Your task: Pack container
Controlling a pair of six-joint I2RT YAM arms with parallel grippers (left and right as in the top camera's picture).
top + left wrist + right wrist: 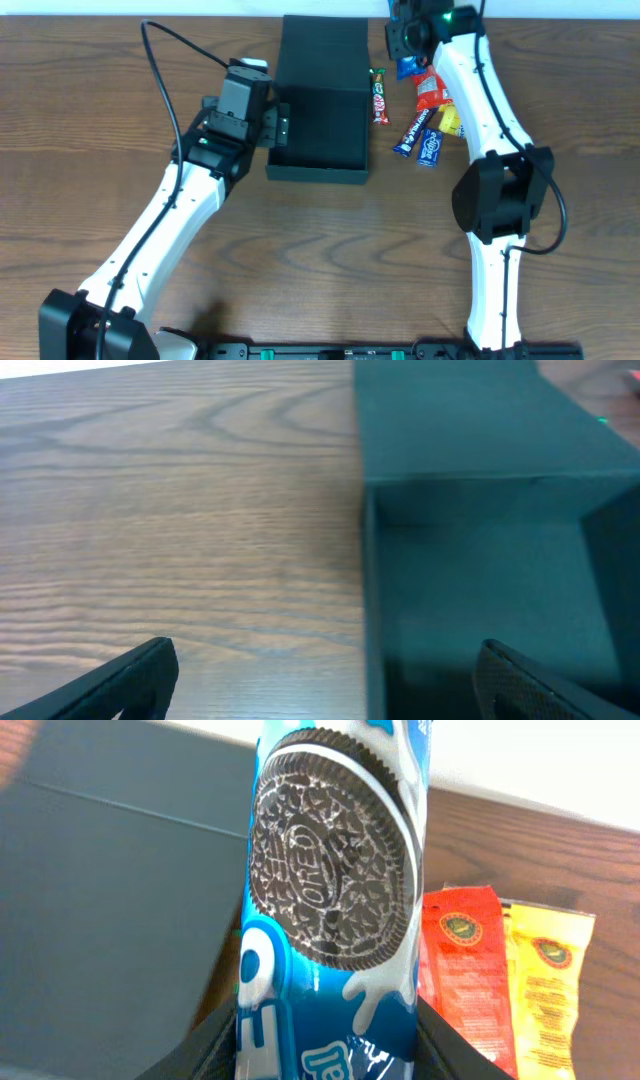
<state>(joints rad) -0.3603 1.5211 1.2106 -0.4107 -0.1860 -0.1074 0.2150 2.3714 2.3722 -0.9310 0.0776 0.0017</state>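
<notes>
The container (318, 120) is set at the back middle of the wooden table (100, 100), with its lid flap laid open. The left gripper (277, 127) is held wide open with the container's left wall between its jaws, and nothing is grasped. An Oreo packet (335, 900) is clamped in the right gripper (405, 40), beside the container's far right corner and near the loose snack packets (430, 110).

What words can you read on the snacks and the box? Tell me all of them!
"OREO": on the cookie pictured on the blue packet in the right gripper.
Red sachet and yellow sachet: round emblems, print too blurred.
Other wrappers in the overhead view: too small.
Container: no text seen.
</notes>
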